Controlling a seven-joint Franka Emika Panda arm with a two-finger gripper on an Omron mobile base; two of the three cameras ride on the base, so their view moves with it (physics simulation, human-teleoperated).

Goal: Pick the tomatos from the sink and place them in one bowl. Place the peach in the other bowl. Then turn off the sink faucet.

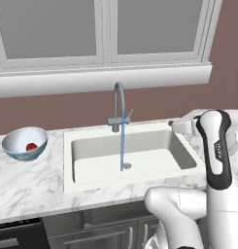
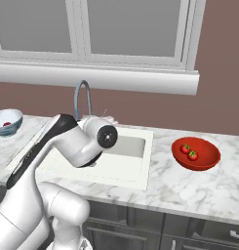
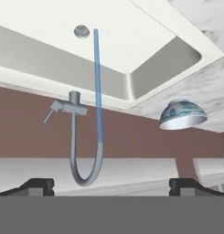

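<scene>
- Fingers (image 3: 38,185) stand spread wide with nothing between them; in the hand view the two dark tips rise at 7 and 5 o'clock, and the gripper (image 3: 112,186) faces the sink faucet (image 3: 81,151), which appears upside down there.
- Seen in that upside-down view, the faucet is a slim grey gooseneck, its arch at 6 o'clock and its thin side lever (image 3: 50,113) sticking out toward 9 o'clock; a blue stream of water (image 3: 97,87) runs from the spout to the round drain (image 3: 81,31) at 12 o'clock.
- From the left base view the faucet stands upright at the back rim of the white sink (image 1: 135,163), the stream falling into the basin.
- Left base view looks into the pale blue bowl (image 1: 25,143) at 9 o'clock on the marble counter (image 1: 28,182), where a small reddish fruit, the peach (image 1: 30,146), lies.
- Right base view alone shows the shallow red bowl (image 2: 196,154) at 3 o'clock, right of the sink, with two tomatos (image 2: 189,152) touching inside, green tops up.
- Behind the counter runs a brown wall (image 1: 52,109) under a white window sill (image 1: 101,78).
</scene>
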